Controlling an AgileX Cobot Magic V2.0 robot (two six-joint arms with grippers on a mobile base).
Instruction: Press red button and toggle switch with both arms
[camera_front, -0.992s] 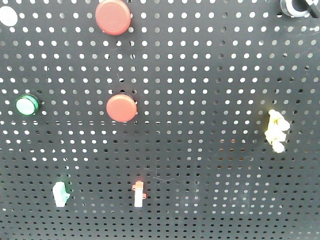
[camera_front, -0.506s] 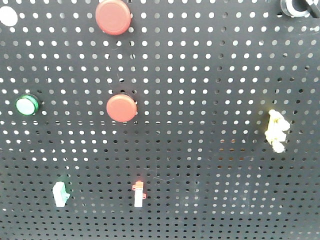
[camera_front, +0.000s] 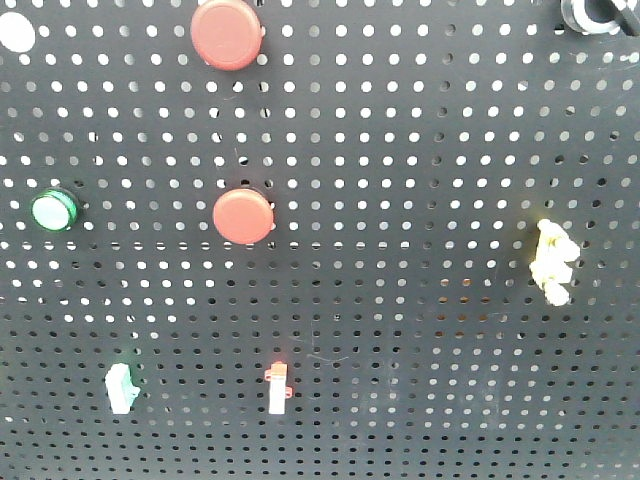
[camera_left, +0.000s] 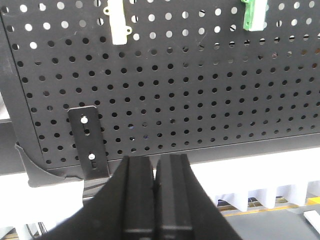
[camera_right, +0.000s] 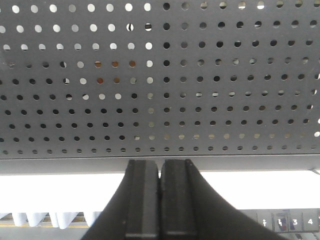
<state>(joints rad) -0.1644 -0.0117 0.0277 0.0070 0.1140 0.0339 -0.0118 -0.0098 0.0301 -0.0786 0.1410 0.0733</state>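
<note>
Left gripper (camera_left: 155, 172) closed, pads pressed together, nothing between them. Sits below the bottom edge of the pegboard (camera_left: 200, 100), aimed at the lower rail, not touching it. Above it and slightly left: white toggle (camera_left: 117, 22), long axis vertical on the board. Above and well right: green toggle (camera_left: 254, 15), also vertical, cut off by the frame top. Just left of the gripper: black bracket (camera_left: 90, 145) with two screws, running vertical.

Right gripper (camera_right: 160, 175) closed too, pads touching, empty. Also under the board's bottom rail, only bare holes ahead of it; no button or switch in that view.

Front view, no arms visible. Red button (camera_front: 227, 33) at top centre-left, flat face pointing straight out of the board, top edge clipped by the frame. Smaller red button (camera_front: 242, 214) straight below it. Green button (camera_front: 54, 211) at left on the same row. Red-white toggle (camera_front: 278, 388) bottom centre, vertical. Yellow switch (camera_front: 553, 262) at right, tilted slightly.
</note>
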